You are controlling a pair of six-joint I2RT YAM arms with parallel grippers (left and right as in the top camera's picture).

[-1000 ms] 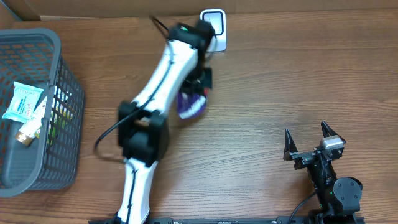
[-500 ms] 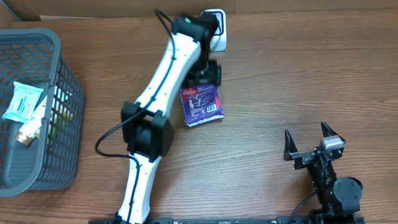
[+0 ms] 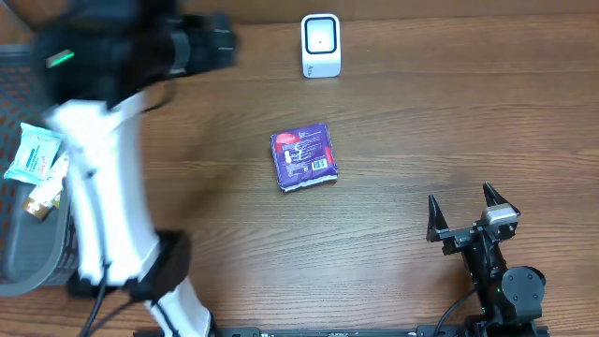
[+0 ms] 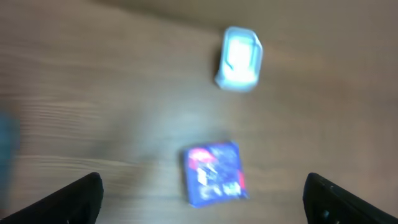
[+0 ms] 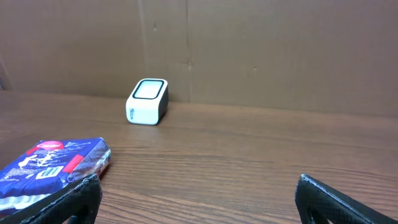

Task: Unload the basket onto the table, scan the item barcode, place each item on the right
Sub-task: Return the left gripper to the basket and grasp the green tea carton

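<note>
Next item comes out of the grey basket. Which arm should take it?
Left, I'd say. The left end effector, open, hangs near the grey basket; the right end effector sits parked at the opposite corner.

The packet [image 3: 304, 159] is lying on the table [image 3: 421, 122] before the scanner [image 3: 320, 45], and the basket [image 3: 28, 257] is sitting far to my left.

We note the table [image 3: 449, 122] as a wood-grain top, smooth, with a low sheen. On the purple packet [image 3: 303, 157] we see thin plastic film, glossy and slightly crinkled. The scanner [image 3: 320, 45] is smooth white moulded plastic. The basket [image 3: 23, 267] is matt grey plastic lattice. The back wall [image 5: 280, 50] looks to us like matt brown cardboard.
</note>
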